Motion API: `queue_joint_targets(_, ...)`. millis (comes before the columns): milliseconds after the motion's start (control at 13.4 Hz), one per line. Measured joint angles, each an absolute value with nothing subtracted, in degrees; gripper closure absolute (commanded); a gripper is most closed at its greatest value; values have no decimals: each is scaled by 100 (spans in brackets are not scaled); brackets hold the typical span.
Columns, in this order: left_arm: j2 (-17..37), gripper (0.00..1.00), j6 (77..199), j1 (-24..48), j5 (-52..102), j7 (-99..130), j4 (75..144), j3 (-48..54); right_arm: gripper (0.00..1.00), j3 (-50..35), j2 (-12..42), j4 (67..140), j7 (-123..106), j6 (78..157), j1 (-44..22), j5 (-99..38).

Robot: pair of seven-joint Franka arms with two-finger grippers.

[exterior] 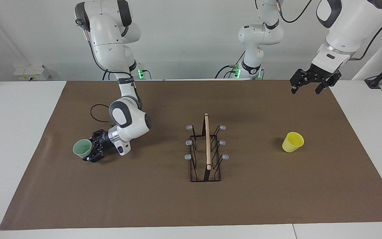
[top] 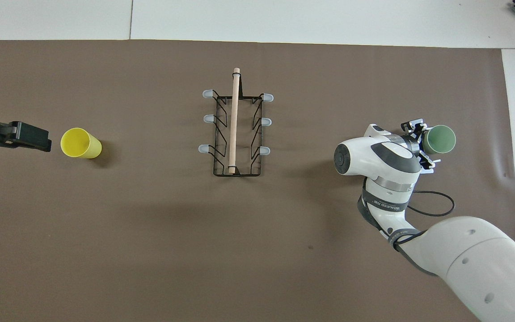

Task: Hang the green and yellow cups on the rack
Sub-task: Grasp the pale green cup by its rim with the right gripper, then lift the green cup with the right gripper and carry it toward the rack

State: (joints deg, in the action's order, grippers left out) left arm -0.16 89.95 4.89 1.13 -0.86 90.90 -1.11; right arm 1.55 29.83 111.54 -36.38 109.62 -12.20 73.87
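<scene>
Covering most of the table, the brown mat [exterior: 164, 205] is carrying the rack [exterior: 206, 153] at its centre, all six prongs bare. Seen from overhead, my right gripper [exterior: 91, 150] is working at the rack's 3 o'clock, turned sideways, jaws closing on the green cup [exterior: 82, 148], whose mouth is facing away from the rack. My left gripper [exterior: 313, 81] is waiting, jaws apart, raised over the mat's edge. The yellow cup [exterior: 292, 142] is standing at 9 o'clock, untouched.
</scene>
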Motion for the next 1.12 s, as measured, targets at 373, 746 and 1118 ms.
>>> queue_joint_targets(373, -16, 0, 8995, 489, 113, -86, 9090, -111, 100, 163, 2983, 11214, -3618, 11051, -1127, 7658)
queue_joint_targets(746, -16, 0, 8995, 489, 113, -86, 9090, -111, 100, 140, 2971, 11150, -3271, 11092, -1114, 7574)
queue_joint_targets(1118, -16, 0, 8995, 489, 113, -86, 9090, -111, 100, 109, 2918, 10289, -3208, 11085, -1342, 5896)
